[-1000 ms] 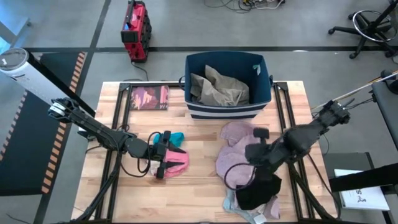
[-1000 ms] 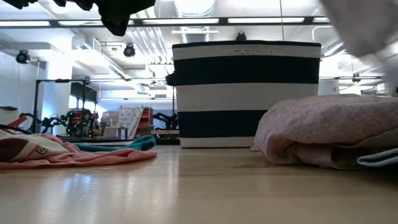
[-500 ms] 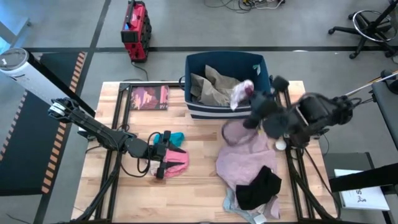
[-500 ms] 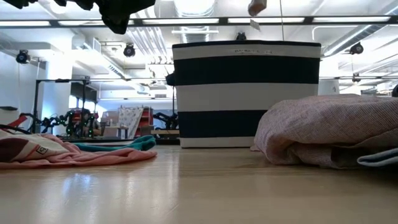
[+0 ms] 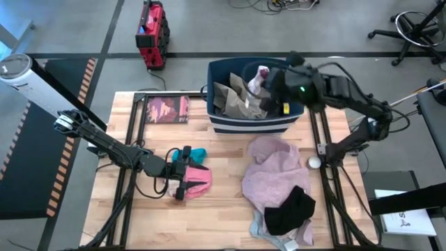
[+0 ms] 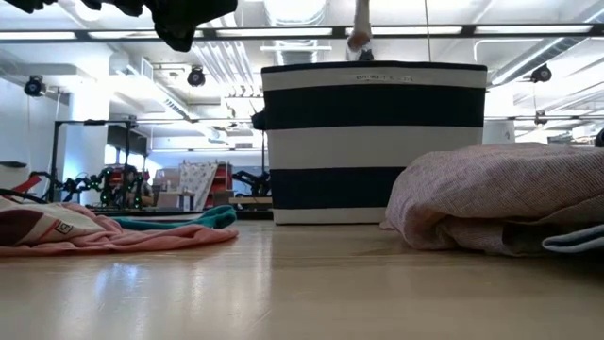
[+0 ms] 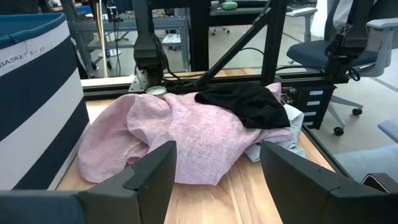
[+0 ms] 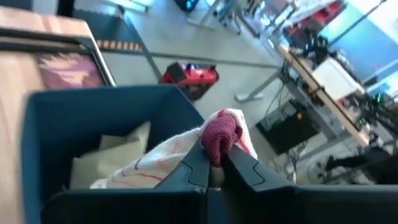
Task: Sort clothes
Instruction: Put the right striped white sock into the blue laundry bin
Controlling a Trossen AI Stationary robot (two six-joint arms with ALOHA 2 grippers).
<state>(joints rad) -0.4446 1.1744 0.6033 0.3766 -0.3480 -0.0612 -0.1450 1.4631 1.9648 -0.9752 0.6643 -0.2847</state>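
Now we are at the drop: our right end effector [image 5: 267,82] hangs above the striped basket [image 5: 252,118], its fingers clamped on a small maroon-and-white garment [image 8: 214,140] that dangles just under it, over the beige piece [image 5: 240,97] already lying in the basket. Next, we judge, the fingers need only part so the garment falls inside, then the arm must come back for the mauve-pink heap [image 5: 273,174] and the black piece [image 5: 289,209], both well below it on the desk [image 5: 223,223]. Our left end effector [image 5: 185,173] waits with fingers apart over the pink garment [image 5: 198,183], the teal piece [image 5: 198,154] just beside it.
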